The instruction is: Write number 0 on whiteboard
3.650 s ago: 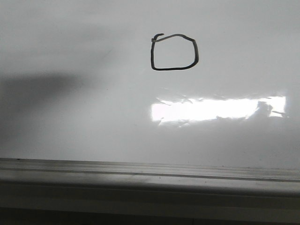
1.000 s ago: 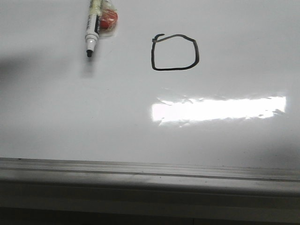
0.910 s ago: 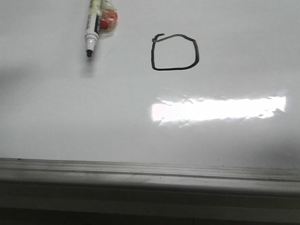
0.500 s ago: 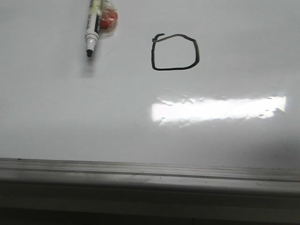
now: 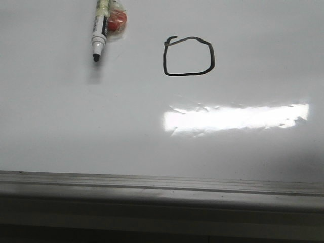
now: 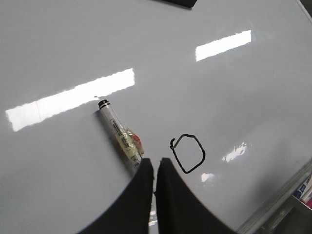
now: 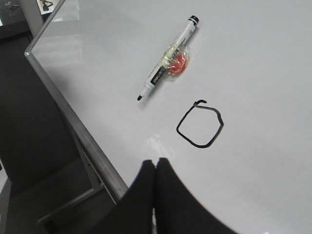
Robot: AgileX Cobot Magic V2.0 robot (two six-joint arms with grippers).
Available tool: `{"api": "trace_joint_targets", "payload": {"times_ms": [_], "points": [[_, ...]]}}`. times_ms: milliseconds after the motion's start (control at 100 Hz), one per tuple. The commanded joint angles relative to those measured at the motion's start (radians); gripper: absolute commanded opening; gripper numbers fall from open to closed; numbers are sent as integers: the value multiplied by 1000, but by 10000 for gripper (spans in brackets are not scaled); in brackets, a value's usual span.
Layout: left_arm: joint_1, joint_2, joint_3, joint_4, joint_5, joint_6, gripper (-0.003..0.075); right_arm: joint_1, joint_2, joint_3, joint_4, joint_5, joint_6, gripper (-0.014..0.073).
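Observation:
The number 0 (image 5: 189, 56) is a boxy black marker loop with a small hook at its upper-left corner, drawn on the glossy white whiteboard (image 5: 152, 147). It also shows in the left wrist view (image 6: 188, 153) and the right wrist view (image 7: 200, 127). An uncapped marker (image 5: 99, 33) lies flat on the board to the left of the 0, with a red and clear wrap on its barrel. My left gripper (image 6: 154, 163) is shut and empty above the board beside the marker (image 6: 119, 135). My right gripper (image 7: 155, 164) is shut and empty near the board's rail.
A grey metal rail (image 5: 162, 185) runs along the whiteboard's near edge. A bright rectangular light glare (image 5: 235, 117) lies on the board below the 0. In the right wrist view the board's corner (image 7: 36, 51) and frame leg (image 7: 73, 204) stand over dark floor.
3.6 s ago the marker was absent and a dark arm shadow lay over the board's left side. Now the marker lies on the board and the shadow has gone. The 0 is unchanged.

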Motion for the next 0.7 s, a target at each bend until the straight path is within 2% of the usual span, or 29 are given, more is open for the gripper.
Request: {"api": "trace_joint_targets", "payload": {"times_ms": [0, 100, 140, 250, 350, 510, 690], "points": [[1, 4, -21, 27, -79, 2, -20, -5, 1, -24, 3, -73, 1, -69], [13, -17, 30, 138, -139, 2, -20, -5, 1, -24, 3, -73, 1, -69], [27, -39, 76, 174, -206, 2, -20, -5, 1, -24, 3, -73, 1, -68], [93, -139, 233, 199, -390, 2, -20, -5, 1, -24, 3, -73, 1, -69], [168, -260, 401, 188, -500, 0, -20, -5, 1, -24, 3, -73, 1, -69], [304, -462, 625, 159, -499, 1, -20, -5, 1, -24, 3, -73, 1, -69], [450, -586, 764, 157, -492, -20, -20, -5, 1, -24, 3, -73, 1, -69]]}}
